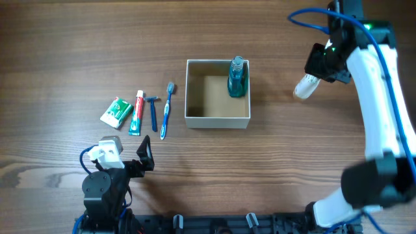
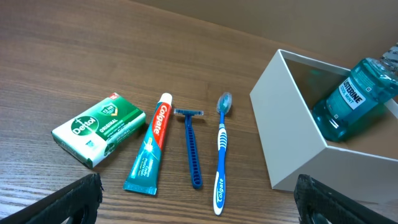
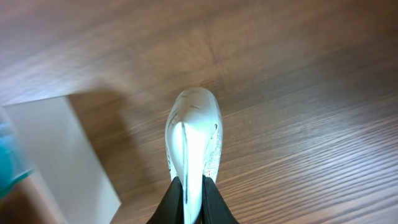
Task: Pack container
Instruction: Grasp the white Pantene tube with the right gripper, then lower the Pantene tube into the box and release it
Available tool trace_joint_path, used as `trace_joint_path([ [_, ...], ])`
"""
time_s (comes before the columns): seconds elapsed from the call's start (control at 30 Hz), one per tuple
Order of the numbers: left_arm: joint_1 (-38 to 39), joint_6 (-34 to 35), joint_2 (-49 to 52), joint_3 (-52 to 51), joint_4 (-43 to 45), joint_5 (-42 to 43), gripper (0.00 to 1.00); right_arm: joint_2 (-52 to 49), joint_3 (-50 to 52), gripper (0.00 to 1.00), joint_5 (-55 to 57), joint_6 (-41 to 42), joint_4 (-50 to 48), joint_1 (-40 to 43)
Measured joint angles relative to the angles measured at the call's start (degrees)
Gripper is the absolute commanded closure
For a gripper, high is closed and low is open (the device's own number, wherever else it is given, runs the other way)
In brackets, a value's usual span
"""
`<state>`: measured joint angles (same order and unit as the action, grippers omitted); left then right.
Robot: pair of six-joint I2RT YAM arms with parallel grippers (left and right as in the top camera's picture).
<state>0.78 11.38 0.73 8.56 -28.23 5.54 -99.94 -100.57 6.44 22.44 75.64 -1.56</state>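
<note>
The container (image 1: pixel 217 121) is a square white-walled box with a tan inside, at the table's middle. A teal mouthwash bottle (image 1: pixel 237 78) stands in its far right corner and shows in the left wrist view (image 2: pixel 357 99). My right gripper (image 1: pixel 318 71) is shut on a white tube (image 1: pixel 305 86) and holds it above the table to the right of the box (image 3: pixel 62 155); the tube (image 3: pixel 194 134) sticks out past the fingers (image 3: pixel 193 199). My left gripper (image 1: pixel 144 156) is open and empty near the front left.
Left of the box lie a green soap box (image 1: pixel 116 111), a toothpaste tube (image 1: pixel 136 112), a blue razor (image 1: pixel 153 110) and a blue toothbrush (image 1: pixel 167 110). In the left wrist view they lie in a row (image 2: pixel 98 127) (image 2: pixel 151 146) (image 2: pixel 191 146) (image 2: pixel 221 152).
</note>
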Motion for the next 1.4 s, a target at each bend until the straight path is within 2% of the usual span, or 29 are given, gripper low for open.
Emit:
trace_joint_path([
  [0.17, 0.0, 0.0, 0.0, 0.0, 0.0, 0.0, 0.0, 17.0, -0.1, 0.96, 1.3, 1.4, 0.9, -9.0],
  [0.37, 0.0, 0.0, 0.0, 0.0, 0.0, 0.0, 0.0, 24.4, -0.1, 0.95, 1.1, 5.5, 7.6, -23.0],
  [0.57, 0.0, 0.0, 0.0, 0.0, 0.0, 0.0, 0.0, 22.5, -0.1, 0.96, -1.2, 6.5, 1.7, -31.9],
  [0.8, 0.0, 0.0, 0.0, 0.0, 0.0, 0.0, 0.0, 11.4, -0.1, 0.96, -2.1, 6.5, -1.9, -32.2],
  [1.03, 0.0, 0.0, 0.0, 0.0, 0.0, 0.0, 0.0, 1.2, -4.1, 0.96, 1.8, 6.7, -8.6, -31.8],
  [1.1, 0.0, 0.0, 0.0, 0.0, 0.0, 0.0, 0.0, -1.2, -3.9, 0.96, 2.2, 6.6, -7.9, -31.6],
  [1.23, 0.0, 0.0, 0.0, 0.0, 0.0, 0.0, 0.0, -3.2, -0.3, 0.96, 1.1, 5.5, -5.9, -32.1],
  [1.4, 0.0, 0.0, 0.0, 0.0, 0.0, 0.0, 0.0, -0.9, 0.0, 0.96, 1.1, 3.8, -7.6, -32.2],
])
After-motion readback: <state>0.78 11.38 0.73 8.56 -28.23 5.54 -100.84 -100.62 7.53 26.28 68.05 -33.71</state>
